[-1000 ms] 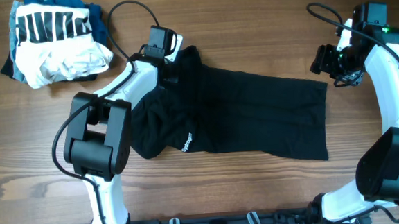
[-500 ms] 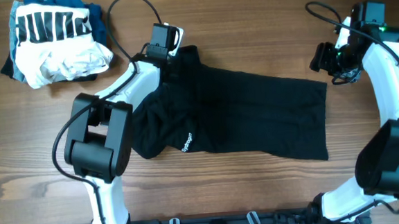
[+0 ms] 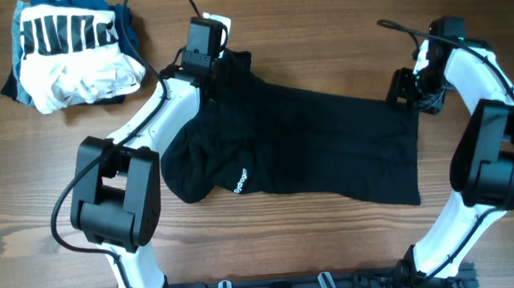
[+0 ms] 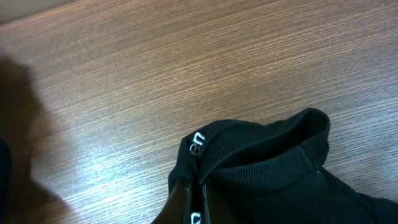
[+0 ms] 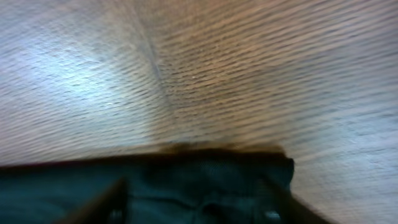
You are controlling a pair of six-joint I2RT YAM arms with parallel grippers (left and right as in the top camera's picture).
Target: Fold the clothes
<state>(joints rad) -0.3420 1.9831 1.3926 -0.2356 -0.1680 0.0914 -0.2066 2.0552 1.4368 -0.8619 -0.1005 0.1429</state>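
The large black soft-fabric collared shirt point(image 3: 328, 140) lies across the middle of the brown wooden table point(image 3: 335, 246), long axis left to right, its collar end pinched in the closed left gripper point(image 4: 189, 208), its hem corner just below the wide-open, empty right gripper point(image 5: 193, 202).

Overhead looks straight down; each wrist view sits close above one end of the shirt point(image 3: 328, 140).

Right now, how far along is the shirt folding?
Early on. The black shirt lies mostly flat, bunched near the collar, no clean fold yet. The left gripper pinches the collar; the right gripper hangs open over a hem corner. The folds remain.
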